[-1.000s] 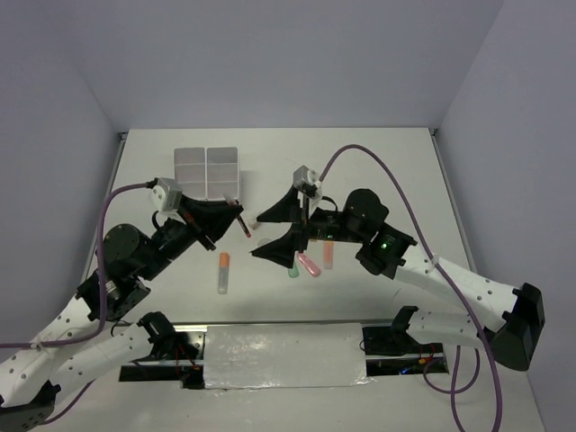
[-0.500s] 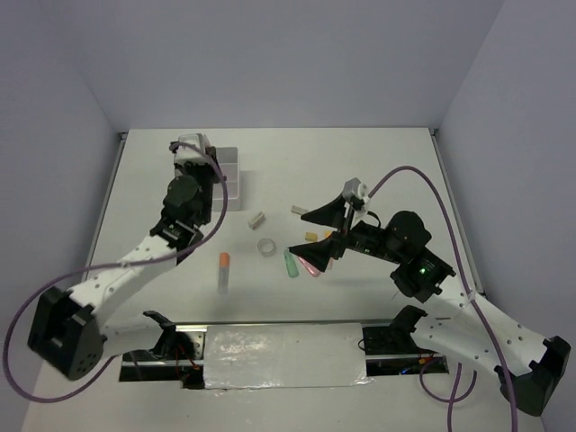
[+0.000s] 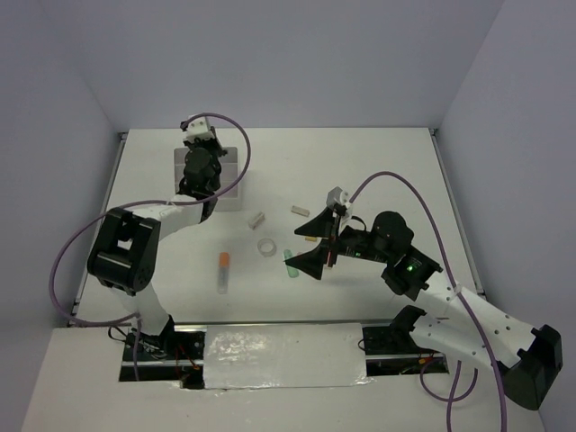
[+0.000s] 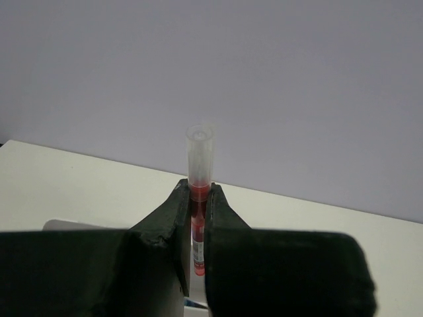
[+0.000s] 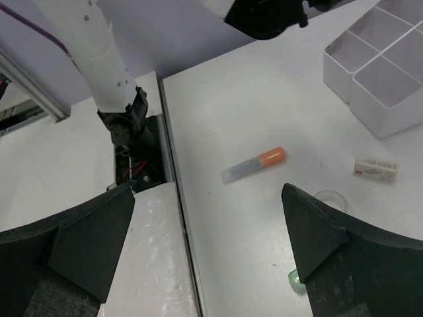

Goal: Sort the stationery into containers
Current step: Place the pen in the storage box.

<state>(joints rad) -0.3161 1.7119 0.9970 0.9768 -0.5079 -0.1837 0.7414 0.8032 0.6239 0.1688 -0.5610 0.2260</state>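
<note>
A red marker (image 4: 199, 155) was pinched tight in the left tool (image 4: 198, 201), above the organiser box (image 3: 238, 187).
The box stood near the far left corner of the surface (image 3: 378, 171). A clean drop called for centring the smooth, clear-capped stick over one square, thin-walled white compartment (image 5: 390, 79), lowering it, then opening the tool. The right tool (image 5: 208, 251) gaped wide and empty mid-surface, over a green marker (image 3: 291, 264); an orange marker (image 5: 254, 165) lay nearer the front edge.

White organiser box (image 5: 383, 113) by far-left corner. Mid-table, lying flat: orange marker (image 3: 223, 270), tape ring (image 3: 266, 245), green marker (image 3: 291, 265), beige block (image 3: 256, 219), second block (image 3: 300, 211). Red pen (image 4: 199, 155) upright, pinched in left gripper (image 4: 197, 198).
</note>
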